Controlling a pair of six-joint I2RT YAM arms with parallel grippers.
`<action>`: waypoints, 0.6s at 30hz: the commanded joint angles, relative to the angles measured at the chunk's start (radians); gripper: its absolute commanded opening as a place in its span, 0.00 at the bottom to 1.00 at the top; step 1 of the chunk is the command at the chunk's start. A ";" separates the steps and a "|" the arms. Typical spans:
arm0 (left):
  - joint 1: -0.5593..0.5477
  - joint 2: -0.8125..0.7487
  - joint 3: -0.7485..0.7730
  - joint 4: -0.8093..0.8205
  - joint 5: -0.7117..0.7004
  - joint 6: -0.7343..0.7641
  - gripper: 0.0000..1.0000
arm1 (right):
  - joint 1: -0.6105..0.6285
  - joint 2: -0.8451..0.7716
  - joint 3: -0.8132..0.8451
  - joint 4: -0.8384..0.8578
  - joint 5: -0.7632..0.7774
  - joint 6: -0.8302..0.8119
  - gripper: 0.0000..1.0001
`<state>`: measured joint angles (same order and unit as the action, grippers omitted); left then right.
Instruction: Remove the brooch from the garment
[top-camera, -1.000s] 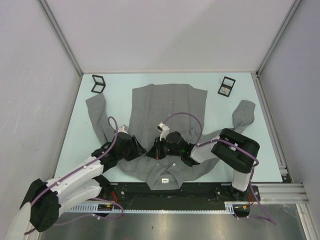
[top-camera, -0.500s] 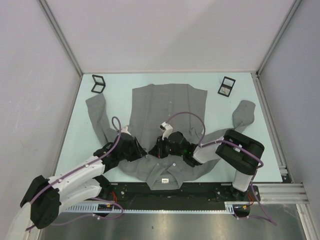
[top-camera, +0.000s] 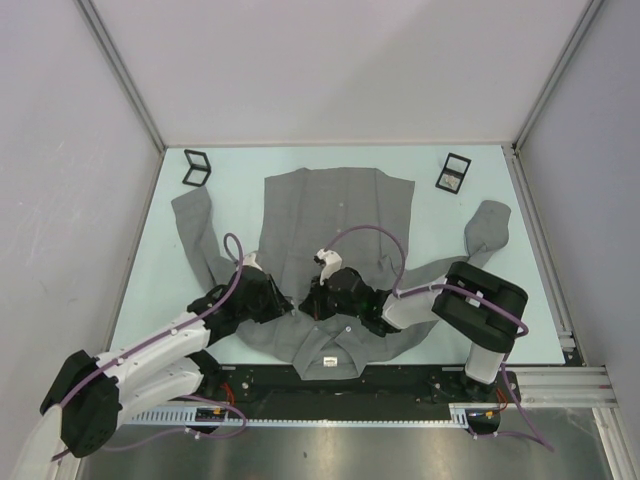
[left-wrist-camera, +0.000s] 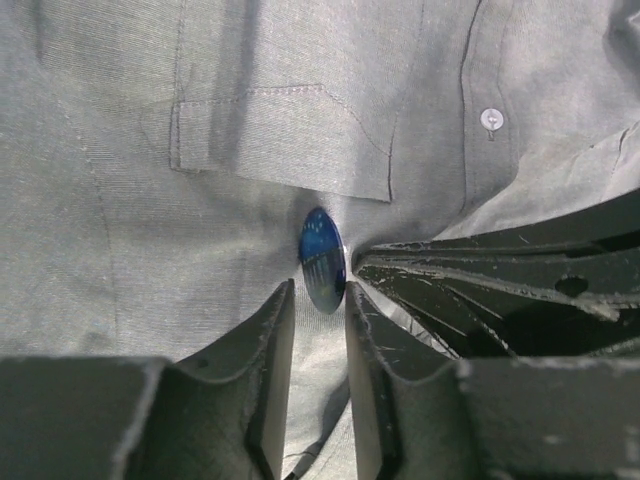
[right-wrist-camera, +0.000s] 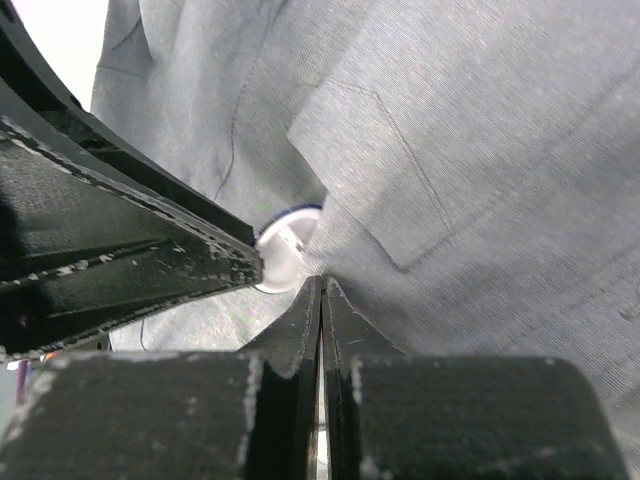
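Grasping was in hand: the round glossy blue brooch (left-wrist-camera: 322, 258) stood edgewise just ahead of the parted jaws of the left gripper (left-wrist-camera: 318, 300). The jaws of the right gripper (right-wrist-camera: 321, 285) were pinched together on the grey fabric shirt (left-wrist-camera: 120, 230) alongside. Advancing and closing was called for next.

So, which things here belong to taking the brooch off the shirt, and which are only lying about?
For the job: brooch, shirt, left gripper, right gripper.
Lying about: black box at the far left, black box at the far right.
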<state>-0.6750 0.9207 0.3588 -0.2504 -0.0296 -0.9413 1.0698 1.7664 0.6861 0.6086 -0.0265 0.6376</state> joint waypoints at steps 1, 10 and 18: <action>-0.006 -0.005 0.023 -0.010 -0.033 0.003 0.34 | 0.024 -0.022 0.055 -0.029 0.082 -0.056 0.00; -0.006 0.036 0.071 -0.026 -0.067 -0.011 0.40 | 0.053 -0.007 0.096 -0.072 0.128 -0.102 0.00; -0.006 0.070 0.083 -0.007 -0.089 -0.020 0.38 | 0.064 -0.005 0.104 -0.086 0.143 -0.119 0.00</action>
<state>-0.6758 0.9859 0.4080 -0.2718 -0.0864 -0.9451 1.1244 1.7668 0.7605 0.5266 0.0803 0.5468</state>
